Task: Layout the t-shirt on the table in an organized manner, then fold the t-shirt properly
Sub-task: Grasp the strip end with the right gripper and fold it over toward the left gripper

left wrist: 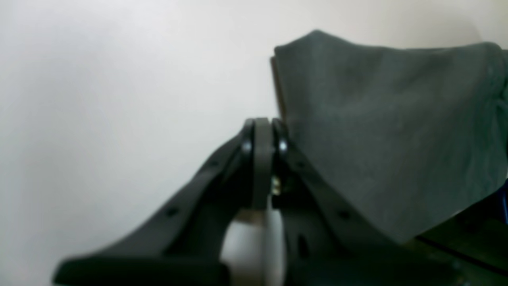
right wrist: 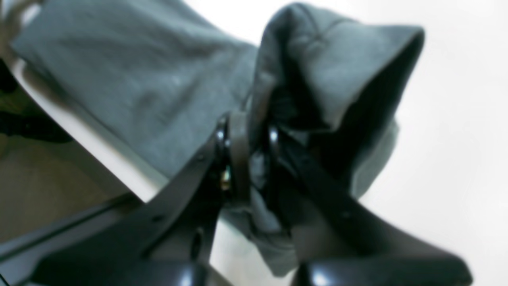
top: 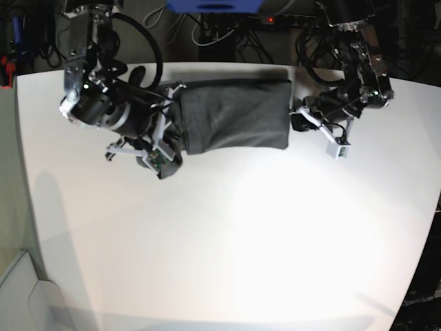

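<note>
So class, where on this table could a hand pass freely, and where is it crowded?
Free: the table's wide near part, below the t-shirt. Crowded: the far edge, where the shirt sits between the right end effector and left end effector.

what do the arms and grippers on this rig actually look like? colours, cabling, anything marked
Both arms are black with silver-grey metal joint housings and looped black cables along the links. The left gripper has matte black curved fingers with small bolt holes and shiny screw heads near the tips; the right gripper matches. White bracket-like parts sit at both wrists. A small green light shows on the right arm. No readable markings.
</note>
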`<state>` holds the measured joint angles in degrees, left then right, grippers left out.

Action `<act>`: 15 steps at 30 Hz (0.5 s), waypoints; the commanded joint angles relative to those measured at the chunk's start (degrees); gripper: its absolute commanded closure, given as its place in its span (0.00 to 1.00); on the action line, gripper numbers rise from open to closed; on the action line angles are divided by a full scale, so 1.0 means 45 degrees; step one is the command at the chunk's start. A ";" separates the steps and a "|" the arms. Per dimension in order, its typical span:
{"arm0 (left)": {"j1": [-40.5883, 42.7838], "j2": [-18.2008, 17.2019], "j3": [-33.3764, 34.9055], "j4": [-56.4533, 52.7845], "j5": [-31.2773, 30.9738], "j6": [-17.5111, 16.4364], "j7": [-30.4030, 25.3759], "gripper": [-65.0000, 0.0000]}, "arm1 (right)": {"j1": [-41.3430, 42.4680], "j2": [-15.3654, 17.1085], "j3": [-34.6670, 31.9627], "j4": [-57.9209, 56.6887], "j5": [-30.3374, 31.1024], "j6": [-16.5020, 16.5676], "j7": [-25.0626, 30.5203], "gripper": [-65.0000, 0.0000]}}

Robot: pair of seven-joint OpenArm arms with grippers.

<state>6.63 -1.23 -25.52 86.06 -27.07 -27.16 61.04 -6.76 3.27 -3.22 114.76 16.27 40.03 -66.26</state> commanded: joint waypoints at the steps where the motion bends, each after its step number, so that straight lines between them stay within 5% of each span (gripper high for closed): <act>1: -0.0097 -0.0067 -0.0024 0.0128 0.0047 0.0047 0.0043 1.00 | 0.0204 -0.0013 -0.0192 0.0256 0.0164 -0.0007 0.0258 1.00; 9: -0.0097 -0.0067 -0.0083 0.0128 0.0047 0.0047 0.0004 1.00 | 0.0067 -0.0072 -0.2575 0.0197 0.0145 -0.0007 0.0356 1.00; 15: -0.0097 -0.0067 -0.0102 0.0128 0.0047 0.0047 0.0063 1.00 | 0.0204 -0.0716 -0.2908 -0.0076 0.0086 -0.0007 0.0375 1.00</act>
<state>6.66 -1.23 -25.80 86.06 -27.09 -27.16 61.04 -6.48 0.45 -16.29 113.80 15.88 40.03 -65.78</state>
